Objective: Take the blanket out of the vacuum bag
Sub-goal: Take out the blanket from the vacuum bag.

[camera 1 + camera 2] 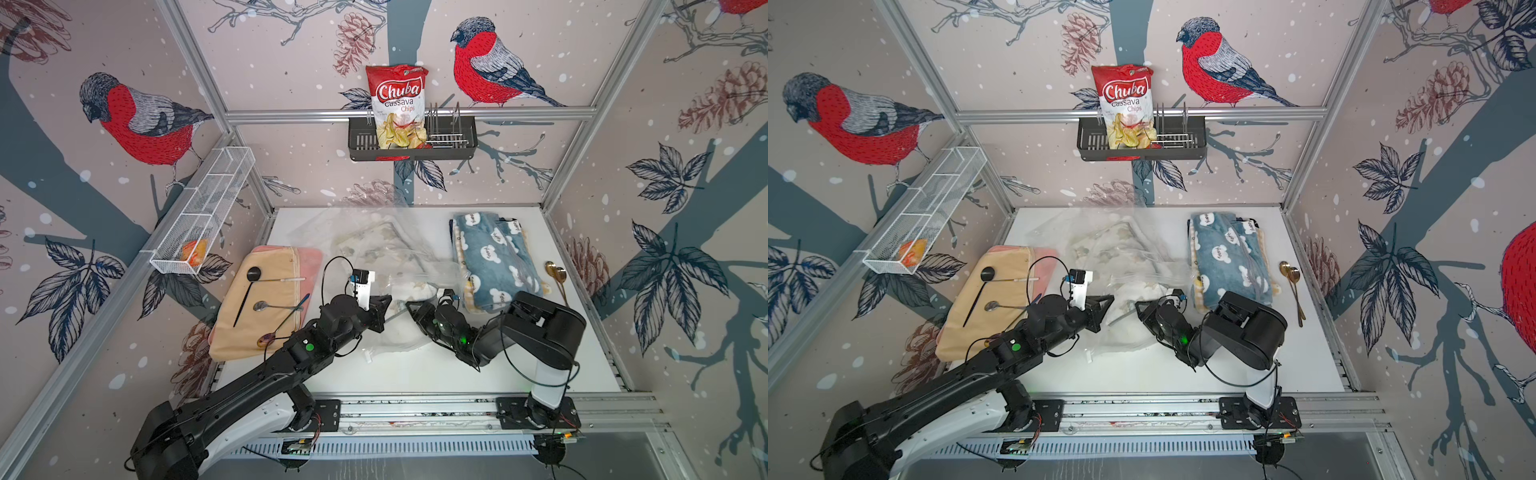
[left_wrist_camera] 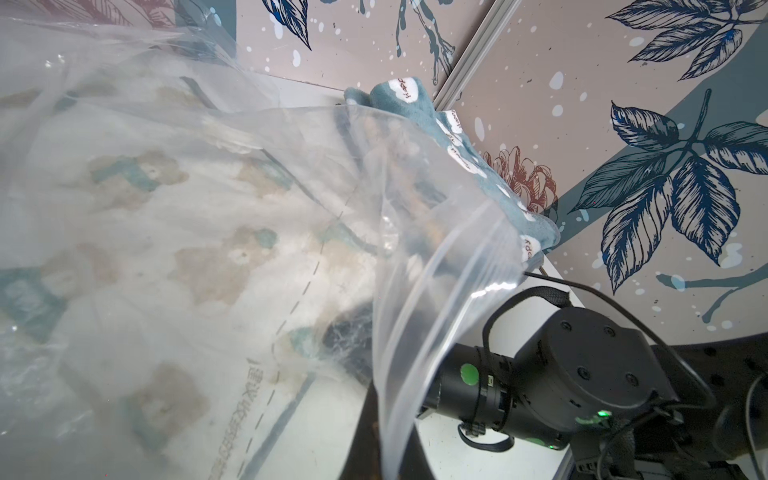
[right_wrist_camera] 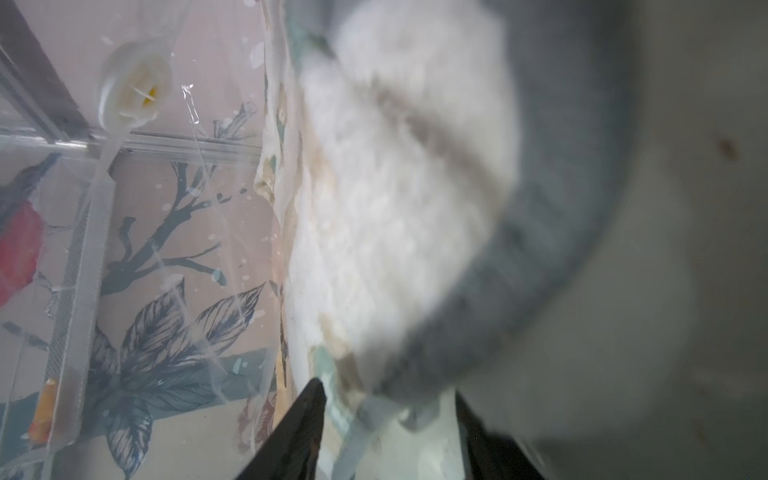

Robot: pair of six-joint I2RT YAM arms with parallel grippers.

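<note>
The vacuum bag (image 1: 374, 249) (image 1: 1113, 245) lies crinkled mid-table, a clear sack with a cream bear-print blanket (image 1: 411, 289) (image 1: 1142, 291) inside it. My left gripper (image 1: 388, 301) (image 1: 1111, 300) is shut on the bag's zip-seal edge, holding the mouth up; in the left wrist view the clear rim (image 2: 415, 249) runs down into that gripper (image 2: 386, 465). My right gripper (image 1: 413, 309) (image 1: 1142, 309) reaches into the mouth. Seen from the right wrist, its jaws (image 3: 386, 415) stand open with a fold of blanket (image 3: 395, 187) between them. The round white valve cap (image 3: 135, 89) shows through the plastic.
A folded blue blanket with white bears (image 1: 494, 262) lies right of the bag, with gold spoons (image 1: 557, 274) beyond it. A beige cushion (image 1: 266, 299) carrying spoons sits at the left. A white wire basket (image 1: 203, 212) and a black rack with a chips bag (image 1: 411, 141) hang on the walls.
</note>
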